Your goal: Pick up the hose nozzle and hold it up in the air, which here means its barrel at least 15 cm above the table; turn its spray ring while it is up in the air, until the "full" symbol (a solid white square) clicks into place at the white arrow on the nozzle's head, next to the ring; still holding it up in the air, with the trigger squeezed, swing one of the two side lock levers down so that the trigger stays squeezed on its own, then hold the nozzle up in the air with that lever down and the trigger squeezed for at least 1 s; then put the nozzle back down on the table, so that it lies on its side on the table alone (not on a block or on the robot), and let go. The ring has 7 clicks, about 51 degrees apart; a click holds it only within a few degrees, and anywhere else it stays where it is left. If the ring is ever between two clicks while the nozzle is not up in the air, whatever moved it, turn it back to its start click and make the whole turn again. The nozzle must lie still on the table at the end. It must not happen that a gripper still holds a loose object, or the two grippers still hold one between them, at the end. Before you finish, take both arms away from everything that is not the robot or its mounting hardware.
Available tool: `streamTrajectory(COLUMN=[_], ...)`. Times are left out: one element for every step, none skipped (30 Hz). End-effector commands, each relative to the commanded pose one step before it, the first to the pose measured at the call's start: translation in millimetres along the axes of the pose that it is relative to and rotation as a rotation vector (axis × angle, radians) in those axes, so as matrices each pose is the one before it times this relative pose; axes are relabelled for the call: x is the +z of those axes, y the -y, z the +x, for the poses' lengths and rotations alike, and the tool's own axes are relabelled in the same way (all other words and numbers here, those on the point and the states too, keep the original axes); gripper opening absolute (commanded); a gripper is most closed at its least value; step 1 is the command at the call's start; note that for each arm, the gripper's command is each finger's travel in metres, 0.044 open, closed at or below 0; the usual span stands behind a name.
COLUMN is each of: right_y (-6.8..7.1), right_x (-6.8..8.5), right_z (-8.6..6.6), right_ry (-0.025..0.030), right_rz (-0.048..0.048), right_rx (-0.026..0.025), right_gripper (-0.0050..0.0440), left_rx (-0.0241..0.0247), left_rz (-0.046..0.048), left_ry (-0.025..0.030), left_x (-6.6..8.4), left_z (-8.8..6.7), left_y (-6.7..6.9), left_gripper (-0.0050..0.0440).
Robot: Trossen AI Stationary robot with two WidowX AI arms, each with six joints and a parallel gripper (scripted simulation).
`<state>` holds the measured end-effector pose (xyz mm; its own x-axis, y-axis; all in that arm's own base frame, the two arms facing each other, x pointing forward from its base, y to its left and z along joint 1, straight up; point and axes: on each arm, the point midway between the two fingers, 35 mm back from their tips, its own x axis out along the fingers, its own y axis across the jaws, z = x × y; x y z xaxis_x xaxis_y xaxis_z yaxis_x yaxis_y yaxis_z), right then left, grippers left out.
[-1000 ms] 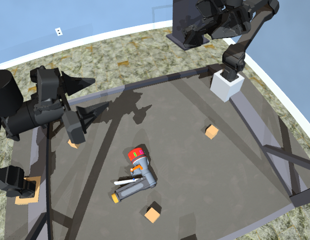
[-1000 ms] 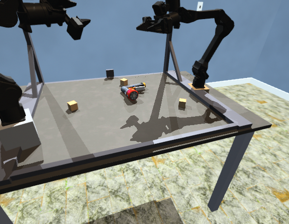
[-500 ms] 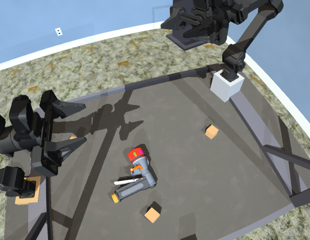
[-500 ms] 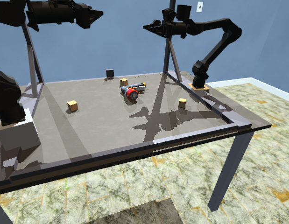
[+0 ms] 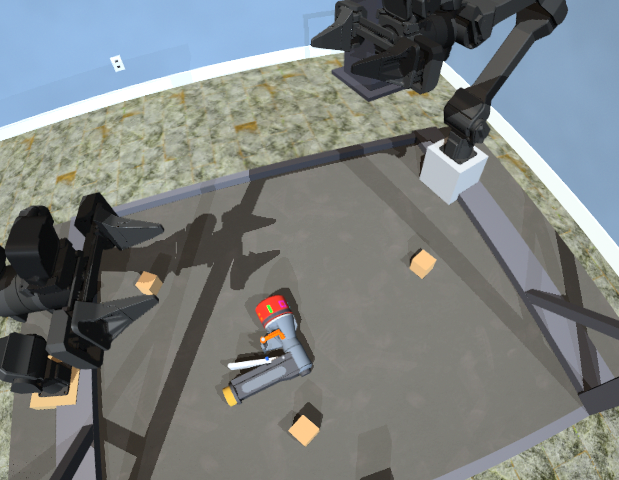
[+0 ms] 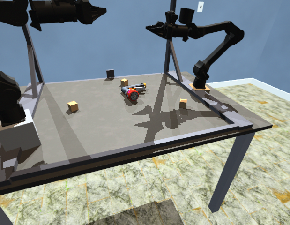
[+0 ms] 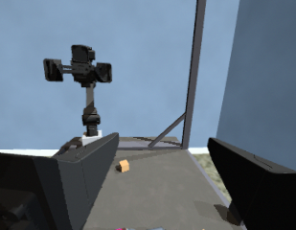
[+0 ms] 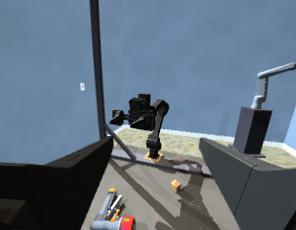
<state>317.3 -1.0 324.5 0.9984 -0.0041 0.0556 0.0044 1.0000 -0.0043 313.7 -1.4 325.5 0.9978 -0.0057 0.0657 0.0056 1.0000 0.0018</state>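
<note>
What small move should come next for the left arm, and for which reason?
I would probably lower the left tool, kept open, toward the nozzle's grey handle. The nozzle lies on its side on the table, held by nothing, while this tool hangs open, high above the table and to one side of it.

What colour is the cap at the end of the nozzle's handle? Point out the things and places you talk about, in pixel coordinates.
Yellow cap (image 5: 230, 396) (image 6: 145, 85) (image 8: 112, 191); clearest in the top view.

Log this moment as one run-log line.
nozzle: lying on table, not held | left gripper: open, raised | right gripper: open, raised | lift: not done
</note>
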Motion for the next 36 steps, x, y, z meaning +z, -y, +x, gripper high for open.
streamTrajectory(right_y=[-0.15,0.00,0.00,-0.09,-0.09,-0.08,-0.08,-0.08,-0.07,-0.07,-0.06,-0.06,-0.05,-0.05,-0.05,-0.04,-0.04,-0.04,0.00,0.00,-0.03,-0.03,-0.03,-0.03,-0.03,-0.03,-0.03,-0.03,-0.03,-0.02,-0.02,-0.02,-0.01,-0.01,-0.01,0.00], right_x=[4.70,0.00,0.00,-0.16,-0.14,-0.12,-0.11,-0.11,-0.10,-0.08,-0.07,-0.06,-0.07,-0.09,-0.10,-0.11,-0.11,-0.11,0.00,0.00,-0.12,-0.12,-0.12,-0.12,-0.11,-0.11,-0.10,-0.10,-0.09,-0.08,-0.07,-0.06,-0.05,-0.04,-0.03,0.00], right_z=[-0.64,0.00,0.00,-0.16,-0.16,-0.16,-0.16,-0.16,-0.16,-0.16,-0.15,-0.15,-0.14,-0.12,-0.11,-0.10,-0.09,-0.07,0.00,0.00,-0.04,-0.03,-0.03,-0.02,-0.01,-0.01,0.00,0.00,0.01,0.01,0.01,0.01,0.01,0.01,0.01,0.00], right_ry=[0.00882,0.00000,0.00000,-0.00055,-0.00047,-0.00040,-0.00035,-0.00030,-0.00026,-0.00019,-0.00012,-0.00009,-0.00011,-0.00015,-0.00017,-0.00019,-0.00019,-0.00019,0.00000,0.00000,-0.00022,-0.00023,-0.00024,-0.00024,-0.00024,-0.00023,-0.00023,-0.00022,-0.00021,-0.00019,-0.00017,-0.00014,-0.00012,-0.00009,-0.00007,0.00000], right_rz=[0.00505,0.00000,0.00000,0.00042,0.00039,0.00035,0.00032,0.00028,0.00025,0.00022,0.00019,0.00016,0.00014,0.00012,0.00010,0.00008,0.00006,0.00005,0.00000,0.00000,0.00002,0.00002,0.00001,0.00001,0.00001,0.00000,0.00000,0.00000,0.00000,0.00000,0.00000,0.00000,0.00000,0.00000,0.00000,0.00000], right_rx=[0.00011,0.00000,0.00000,0.00039,0.00038,0.00037,0.00036,0.00034,0.00033,0.00032,0.00030,0.00029,0.00028,0.00027,0.00025,0.00025,0.00024,0.00023,0.00000,0.00000,0.00021,0.00021,0.00021,0.00020,0.00020,0.00020,0.00020,0.00019,0.00017,0.00015,0.00014,0.00012,0.00010,0.00009,0.00007,0.00000], right_gripper=[0.0400,0.0400,0.0400,0.0400,0.0400,0.0400,0.0400,0.0400,0.0400,0.0400,0.0400,0.0400,0.0400,0.0400,0.0400,0.0400,0.0400,0.0400,0.0400,0.0400,0.0400,0.0400,0.0400,0.0410,0.0410,0.0410,0.0410,0.0410,0.0410,0.0410,0.0410,0.0410,0.0410,0.0410,0.0410,0.0410], left_rx=[0.00217,0.00000,0.00000,0.00057,0.00057,0.00057,0.00055,0.00053,0.00049,0.00043,0.00039,0.00034,0.00030,0.00026,0.00022,0.00019,0.00016,0.00013,0.00000,0.00000,0.00007,0.00006,0.00005,0.00004,0.00003,0.00003,0.00002,0.00001,0.00001,0.00001,0.00000,0.00000,0.00000,0.00000,0.00000,0.00000], left_rz=[0.00013,0.00000,0.00000,-0.00014,-0.00014,-0.00014,-0.00014,-0.00014,-0.00014,-0.00014,-0.00014,-0.00015,-0.00015,-0.00015,-0.00015,-0.00015,-0.00015,-0.00015,0.00000,0.00000,-0.00016,-0.00016,-0.00016,-0.00015,-0.00014,-0.00012,-0.00011,-0.00010,-0.00009,-0.00007,-0.00006,-0.00005,-0.00005,-0.00004,-0.00003,0.00000], left_ry=[-0.00402,0.00000,0.00000,-0.00082,-0.00068,-0.00056,-0.00044,-0.00031,-0.00018,-0.00005,0.00006,0.00017,0.00027,0.00036,0.00045,0.00050,0.00048,0.00042,0.00000,0.00000,0.00026,0.00023,0.00022,0.00022,0.00020,0.00017,0.00014,0.00012,0.00009,0.00008,0.00007,0.00005,0.00004,0.00003,0.00002,0.00000], left_x=[0.27,0.00,0.00,-0.05,0.00,0.03,0.06,0.09,0.13,0.16,0.19,0.22,0.25,0.27,0.29,0.29,0.27,0.24,0.00,0.00,0.15,0.13,0.12,0.11,0.10,0.09,0.07,0.06,0.05,0.04,0.03,0.02,0.02,0.01,0.01,0.00], left_z=[0.11,0.00,0.00,0.14,0.14,0.13,0.12,0.11,0.09,0.08,0.07,0.06,0.05,0.04,0.04,0.03,0.02,0.02,0.00,0.00,0.01,0.01,0.00,0.00,0.00,0.00,0.00,0.00,0.00,0.00,0.00,0.00,0.00,0.00,0.00,0.00], left_y=[-0.37,0.00,0.00,-0.14,-0.14,-0.14,-0.13,-0.13,-0.12,-0.11,-0.09,-0.08,-0.07,-0.06,-0.05,-0.05,-0.04,-0.03,0.00,0.00,-0.02,-0.01,-0.01,-0.01,-0.01,-0.01,0.00,0.00,0.00,0.00,0.00,0.00,0.00,0.00,0.00,0.00], left_gripper=[0.0399,0.0399,0.0399,0.0182,0.0182,0.0182,0.0182,0.0182,0.0182,0.0182,0.0182,0.0182,0.0182,0.0182,0.0182,0.0182,0.0182,0.0182,0.0182,0.0182,0.0182,0.0182,0.0182,0.0182,0.0182,0.0182,0.0182,0.0182,0.0182,0.0182,0.0182,0.0182,0.0182,0.0182,0.0182,0.0182])
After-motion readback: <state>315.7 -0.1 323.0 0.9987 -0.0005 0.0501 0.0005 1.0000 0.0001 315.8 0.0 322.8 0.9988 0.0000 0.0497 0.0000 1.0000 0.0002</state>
